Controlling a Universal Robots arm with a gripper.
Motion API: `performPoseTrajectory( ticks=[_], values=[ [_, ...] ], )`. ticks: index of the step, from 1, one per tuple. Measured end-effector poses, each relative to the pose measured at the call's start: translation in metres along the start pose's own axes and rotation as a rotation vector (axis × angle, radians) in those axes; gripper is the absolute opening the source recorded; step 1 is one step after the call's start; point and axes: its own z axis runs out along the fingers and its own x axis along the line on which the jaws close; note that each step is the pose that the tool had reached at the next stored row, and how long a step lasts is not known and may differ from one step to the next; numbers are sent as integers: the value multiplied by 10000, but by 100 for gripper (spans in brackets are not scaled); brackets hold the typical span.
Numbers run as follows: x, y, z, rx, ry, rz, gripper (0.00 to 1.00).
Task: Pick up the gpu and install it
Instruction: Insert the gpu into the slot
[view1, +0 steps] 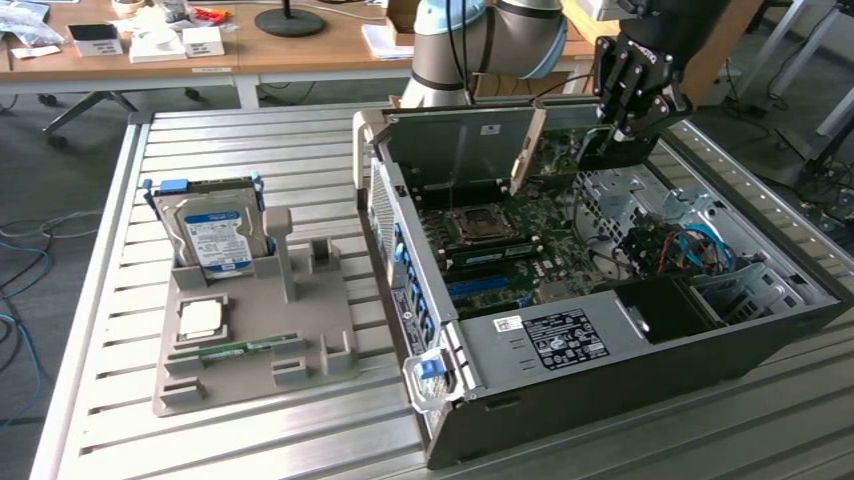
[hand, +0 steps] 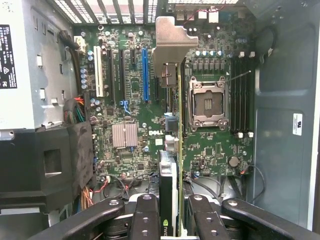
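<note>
The gpu (view1: 554, 155), a dark green card with a long pale end bracket, hangs on edge over the open computer case (view1: 601, 300). My gripper (view1: 603, 150) is shut on its upper edge. In the wrist view the gpu (hand: 178, 145) appears edge-on between the two black fingers (hand: 145, 215), and its pale bracket (hand: 172, 45) points toward the case's rear slot openings. The card hangs above the motherboard (hand: 130, 115), between the blue expansion slot (hand: 145, 75) and the processor socket (hand: 207, 102). I cannot tell whether its lower edge touches a slot.
On the exterior view's left a grey parts tray (view1: 254, 340) holds an upright hard drive with a blue label (view1: 207, 235), a processor (view1: 200, 318) and a RAM stick (view1: 234, 348). Cables (view1: 667, 250) and a black shroud (hand: 47, 160) crowd the case. Desks stand behind.
</note>
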Motion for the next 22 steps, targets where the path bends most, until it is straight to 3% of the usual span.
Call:
performPoseTrajectory(
  ticks=[10,22],
  values=[
    [66,35,3,0,4,-2,27],
    [116,119,95,4,79,-5,27]
  ],
)
